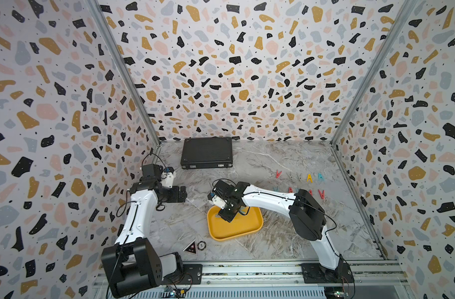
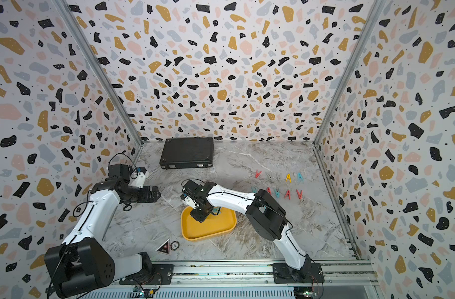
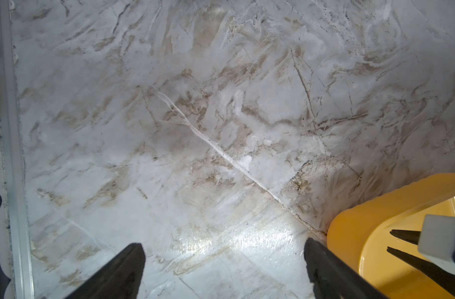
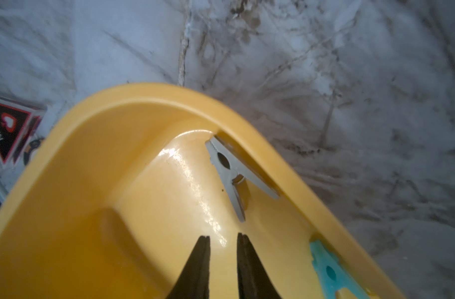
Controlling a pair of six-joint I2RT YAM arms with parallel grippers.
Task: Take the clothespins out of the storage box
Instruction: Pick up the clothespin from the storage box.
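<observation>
Now we see the shallow yellow plastic storage box (image 1: 234, 229), rectangular with rounded corners and low walls, on the marble-patterned table (image 1: 278, 238) toward its front. Inside it lie a grey plastic clothespin (image 4: 231, 170), tucked against a curved wall, and a teal plastic clothespin (image 4: 329, 271), cut off by the edge of the right wrist view. More red, yellow and teal clothespins (image 1: 310, 192) lie in two rows on the table beyond the box; pale ones among them we can barely make out against the marble. The right end effector (image 4: 222, 236) hangs inside the box, its fingers slightly parted with nothing between them, and its arm hides the box's far side in both top views. The left end effector (image 3: 221, 248) is spread wide over bare table just beside the box
</observation>
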